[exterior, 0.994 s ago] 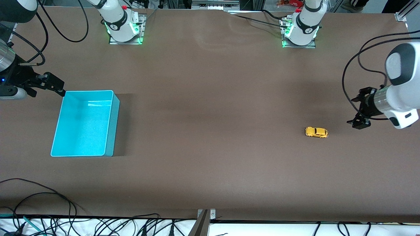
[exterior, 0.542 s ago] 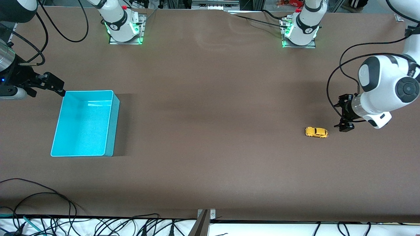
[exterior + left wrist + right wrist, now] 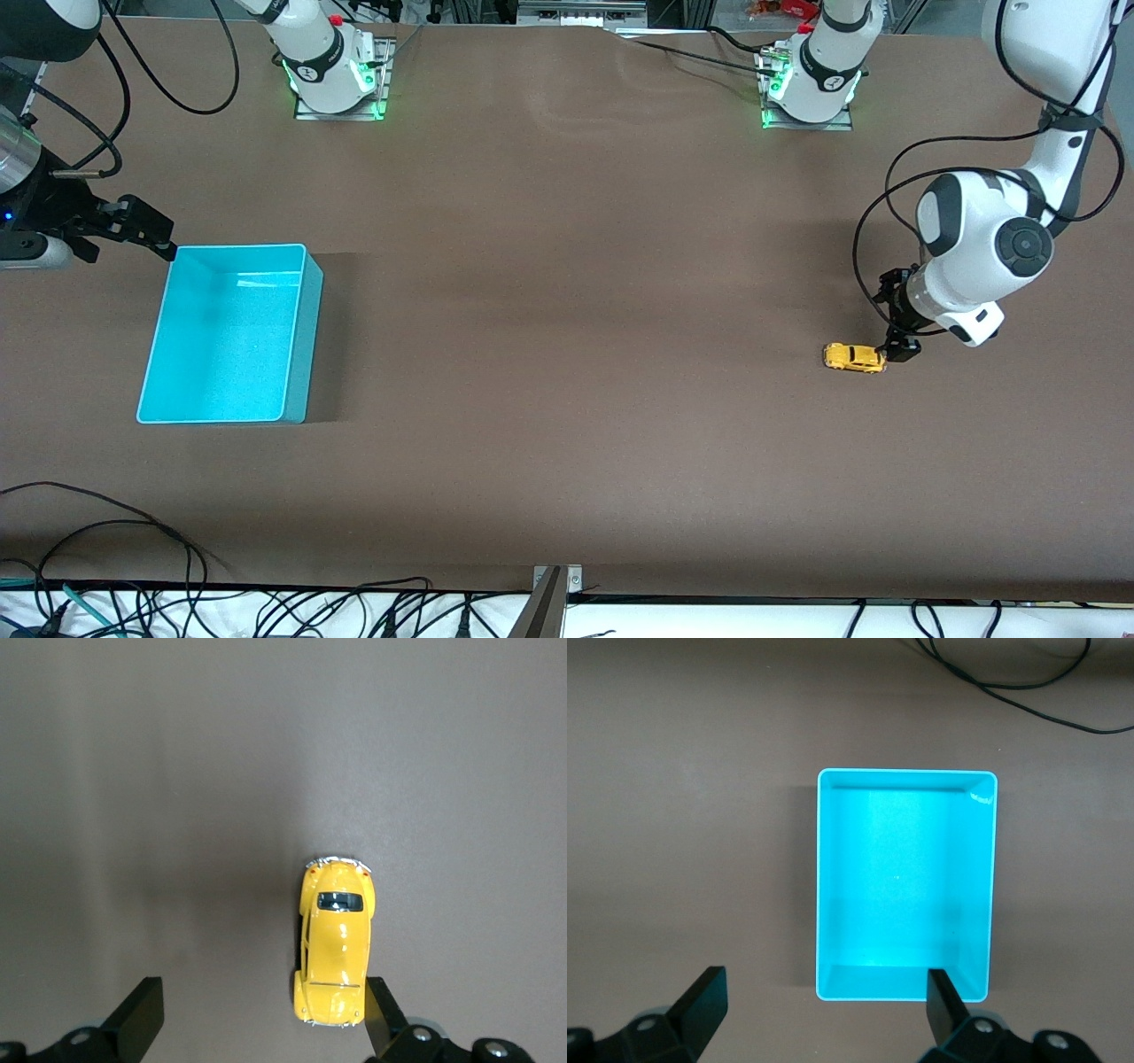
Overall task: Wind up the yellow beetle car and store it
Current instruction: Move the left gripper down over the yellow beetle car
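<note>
Left hand (image 3: 897, 341), fingers spread, hangs low by the yellow beetle car (image 3: 854, 357); right hand (image 3: 133, 227) waits released.

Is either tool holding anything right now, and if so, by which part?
Nothing is held. The left tool is open beside the yellow beetle car; the right tool waits open near the cyan bin.

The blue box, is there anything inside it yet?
Empty. The cyan bin shows only its bare floor in the right wrist view, and the yellow beetle car sits on the table near the left gripper.
</note>
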Motion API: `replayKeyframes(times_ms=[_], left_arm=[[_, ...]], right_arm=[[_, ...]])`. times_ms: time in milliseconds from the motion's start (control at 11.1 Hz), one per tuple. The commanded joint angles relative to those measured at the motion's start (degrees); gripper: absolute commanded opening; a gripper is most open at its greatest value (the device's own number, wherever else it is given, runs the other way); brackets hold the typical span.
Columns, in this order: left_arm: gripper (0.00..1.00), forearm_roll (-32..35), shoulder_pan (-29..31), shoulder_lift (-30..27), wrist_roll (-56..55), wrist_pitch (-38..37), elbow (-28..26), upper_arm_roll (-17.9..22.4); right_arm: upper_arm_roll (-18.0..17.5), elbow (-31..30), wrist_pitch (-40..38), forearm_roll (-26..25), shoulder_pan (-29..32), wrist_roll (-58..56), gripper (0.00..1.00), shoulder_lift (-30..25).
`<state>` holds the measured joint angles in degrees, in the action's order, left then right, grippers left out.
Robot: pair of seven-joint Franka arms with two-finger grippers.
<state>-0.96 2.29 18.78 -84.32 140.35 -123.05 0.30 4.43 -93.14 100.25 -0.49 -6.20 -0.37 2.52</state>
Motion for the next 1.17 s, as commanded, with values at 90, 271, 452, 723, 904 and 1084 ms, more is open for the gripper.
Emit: replayKeyframes(times_ms=[90,271,452,723,904,1084], left_arm=[[1.0,-0.5,-0.1,4.8,-2.0,8.3,0.8,-0.7],[1.0,-0.5,-0.1,6.1,-2.6,11.8,0.9,-0.7],[1.0,-0.5,-0.2,7.1,-3.4,13.5,1.1,-0.7],[1.0,-0.4,-0.9,9.1,-3.4,13.5,1.8,-0.7],[0.99,-0.1,-0.9,10.0,-3.4,13.5,2.4,-0.7],[0.32,0.0,-0.9,10.0,-3.1,13.5,2.4,-0.7]], right_arm=[[0.0,1.5,-0.9,-0.5,0.0,-0.2,1.0,0.6],[0.0,1.5,-0.9,-0.6,0.0,-0.2,1.0,0.6],[0.0,1.5,-0.9,-0.6,0.0,-0.2,1.0,0.6],[0.0,1.5,-0.9,-0.6,0.0,-0.2,1.0,0.6],[0.0,1.5,-0.9,-0.6,0.0,-0.2,1.0,0.6],[0.0,1.5,-0.9,-0.6,0.0,-0.2,1.0,0.6]])
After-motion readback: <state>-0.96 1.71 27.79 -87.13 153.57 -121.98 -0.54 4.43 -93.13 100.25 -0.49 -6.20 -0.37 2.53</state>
